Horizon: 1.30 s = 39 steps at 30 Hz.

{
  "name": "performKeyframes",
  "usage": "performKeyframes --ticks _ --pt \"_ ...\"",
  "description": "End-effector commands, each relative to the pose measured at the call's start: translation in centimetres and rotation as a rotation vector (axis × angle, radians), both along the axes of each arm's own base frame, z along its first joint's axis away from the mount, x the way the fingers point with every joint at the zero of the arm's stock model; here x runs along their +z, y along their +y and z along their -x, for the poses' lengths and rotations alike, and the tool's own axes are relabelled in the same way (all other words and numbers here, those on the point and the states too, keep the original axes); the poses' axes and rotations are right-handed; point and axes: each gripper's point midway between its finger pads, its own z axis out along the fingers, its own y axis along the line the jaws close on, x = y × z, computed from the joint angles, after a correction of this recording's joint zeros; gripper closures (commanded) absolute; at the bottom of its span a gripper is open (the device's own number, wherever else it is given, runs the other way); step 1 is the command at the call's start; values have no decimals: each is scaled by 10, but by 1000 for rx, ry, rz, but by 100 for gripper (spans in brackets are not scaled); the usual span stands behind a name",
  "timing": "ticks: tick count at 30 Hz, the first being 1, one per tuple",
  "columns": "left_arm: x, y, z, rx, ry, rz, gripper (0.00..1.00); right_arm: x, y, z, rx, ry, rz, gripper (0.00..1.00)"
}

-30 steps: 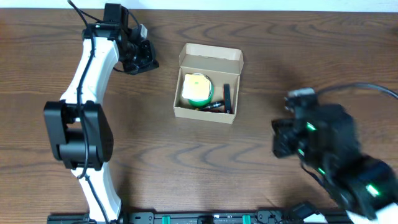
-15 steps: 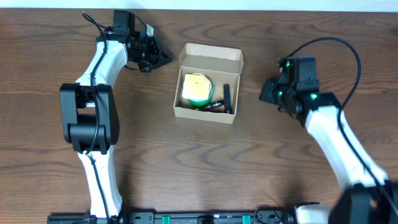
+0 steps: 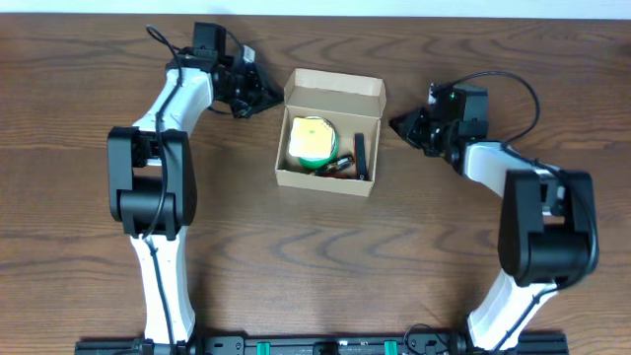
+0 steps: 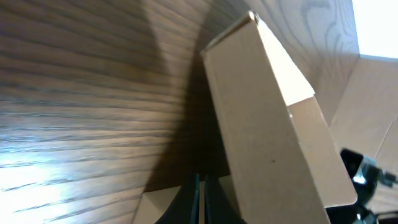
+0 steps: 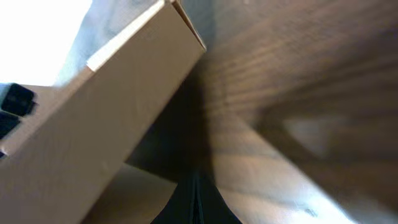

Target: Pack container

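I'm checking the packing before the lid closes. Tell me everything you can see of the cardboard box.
The cardboard box is small, plain, tan, rectangular, resting on the wooden table, its flap lid standing open at the far side. Inside lie a yellow square pad on a round green thing and small black items. Left gripper and right gripper, both shut, flank it; contact unclear.

- One tan cardboard box (image 3: 333, 95), with one flap lid
- One round green thing (image 3: 313, 141) in the box, with a yellow square pad on top
- Two small black oblong things in the box, too small to name: a black stick (image 3: 360, 156) by the right wall and a black piece (image 3: 337, 168) near the front wall
- Two white and black robot arms: the left arm (image 3: 168, 108) and the right arm (image 3: 493, 163)
- Two grippers, one on each arm: the left gripper (image 3: 272, 97) and the right gripper (image 3: 395, 124)
- One wooden table (image 3: 79, 276)
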Motion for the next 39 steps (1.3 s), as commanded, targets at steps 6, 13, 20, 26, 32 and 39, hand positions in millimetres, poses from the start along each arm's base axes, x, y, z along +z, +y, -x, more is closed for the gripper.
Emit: performKeyframes --ticks 6,13,20,26,32,39 --pt "2 -4 0 -3 -2 18 93 4 32 -14 1 10 -178 98" --pt "14 -12 -5 -32 -47 80 92 24 42 -25 35 -55 -199 99" --pt "33 -21 -9 -76 -106 173 94 57 50 -30 135 -200 -264 99" --pt "63 -24 -8 -138 -171 292 94 78 56 -21 261 -299 -305 99" --pt "105 -26 -3 -196 -304 291 94 104 62 -8 399 -413 -354 99" --pt "142 -20 21 -264 -404 193 94 112 69 9 509 -416 -401 99"
